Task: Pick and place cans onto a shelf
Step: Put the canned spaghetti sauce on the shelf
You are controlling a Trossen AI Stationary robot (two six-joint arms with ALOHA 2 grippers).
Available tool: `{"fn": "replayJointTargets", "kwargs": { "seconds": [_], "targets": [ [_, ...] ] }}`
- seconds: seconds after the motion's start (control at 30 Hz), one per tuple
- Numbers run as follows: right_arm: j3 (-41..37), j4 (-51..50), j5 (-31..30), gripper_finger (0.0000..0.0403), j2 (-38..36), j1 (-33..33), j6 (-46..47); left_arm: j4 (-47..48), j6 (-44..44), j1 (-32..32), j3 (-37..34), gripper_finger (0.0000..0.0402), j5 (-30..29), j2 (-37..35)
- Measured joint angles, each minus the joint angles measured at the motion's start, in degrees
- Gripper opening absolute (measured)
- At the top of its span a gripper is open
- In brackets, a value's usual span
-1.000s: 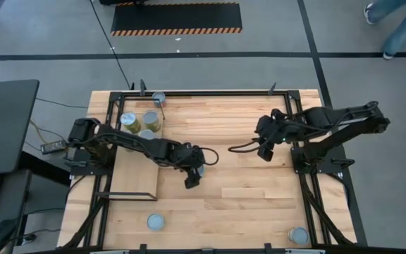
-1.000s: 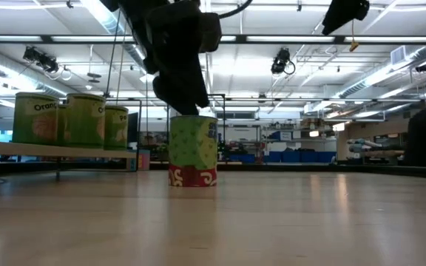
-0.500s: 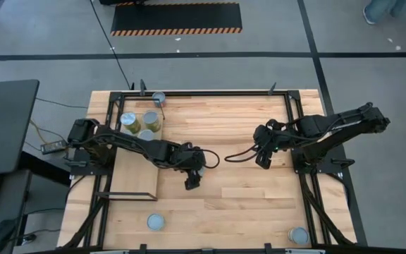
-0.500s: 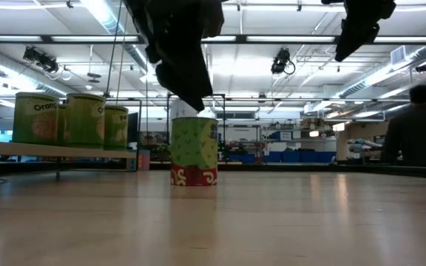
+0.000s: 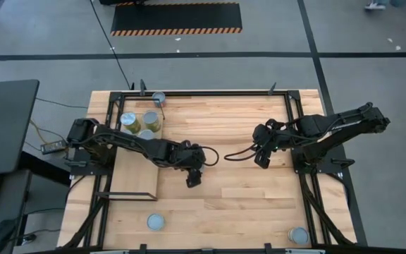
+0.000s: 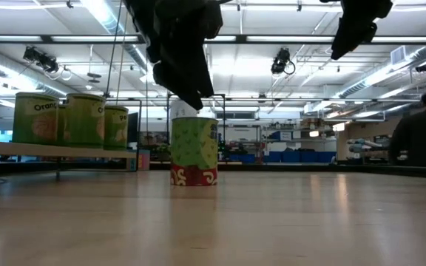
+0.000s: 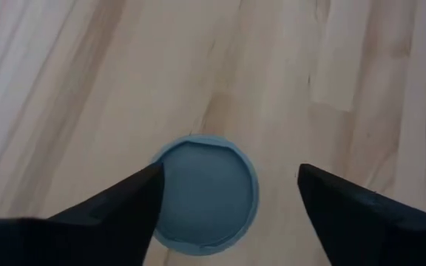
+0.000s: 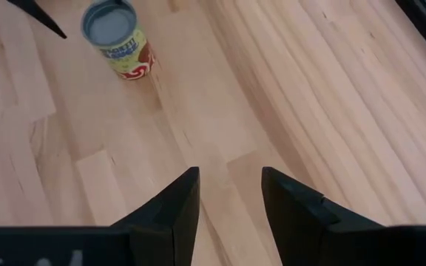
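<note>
Shelf (image 5: 134,176) sits at the table's left side, a pale board in a black frame. Four cans (image 5: 141,123) already stand grouped at its far end; in the low view they show as green-labelled tins (image 6: 71,118) on the raised board.

Target can (image 6: 193,151): upright on the tabletop (image 5: 245,204) just right of the shelf, green label above a red band. From above it is mostly hidden under the left arm's wrist. Judged a rigid metal tin, modest weight, with smooth curved sides that could slip if pinched off-centre. Best hold looks to be across the side wall at mid-height, fingers square to the can's diameter, not on the rim.

Left gripper (image 7: 228,193): directly over this can, jaws spread wide. In the left wrist view the can's round silver-grey lid (image 7: 205,193) lies between the two fingers, closer to one than the other, so centring seems advisable before descent. Low view shows the gripper above the can top, not yet around the sides.

Other loose cans: one at the table's far edge (image 5: 158,97), one near the front edge (image 5: 156,222), one at the front right corner (image 5: 299,234).

Right gripper (image 5: 262,159): hangs over bare table right of centre, holds nothing, jaws partly apart; its wrist view shows a can (image 8: 117,38) well ahead of it.
</note>
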State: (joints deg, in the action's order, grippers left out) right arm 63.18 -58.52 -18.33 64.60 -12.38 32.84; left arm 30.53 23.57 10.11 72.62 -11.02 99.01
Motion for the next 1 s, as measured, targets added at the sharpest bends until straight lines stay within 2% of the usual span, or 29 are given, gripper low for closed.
{"fn": "replayJointTargets", "kwargs": {
  "seconds": [0.17, 0.27, 0.63, 1.0],
  "targets": [
    [0.0, 0.1, 0.0, 0.0154, 0.0, 0.0, 0.0, 0.3, 0.3, 0.0, 0.0, 0.0378, -1.1, 0.1],
    [0.0, 0.2, 0.0, 0.0154, 0.0, 0.0, 0.0, 1.0, 1.3, -0.4, 0.0, 0.0396, -2.3, 0.7],
    [0.0, 0.6, 0.0, 0.0154, 0.0, 0.0, 0.0, 2.0, 4.4, -2.3, -0.1, 0.0396, -2.1, 3.1],
    [0.0, 0.6, 0.0, 0.0154, 0.0, 0.0, -0.4, 1.2, 4.5, -2.6, 0.0, 0.0395, 1.2, 7.9]
  ]
}}
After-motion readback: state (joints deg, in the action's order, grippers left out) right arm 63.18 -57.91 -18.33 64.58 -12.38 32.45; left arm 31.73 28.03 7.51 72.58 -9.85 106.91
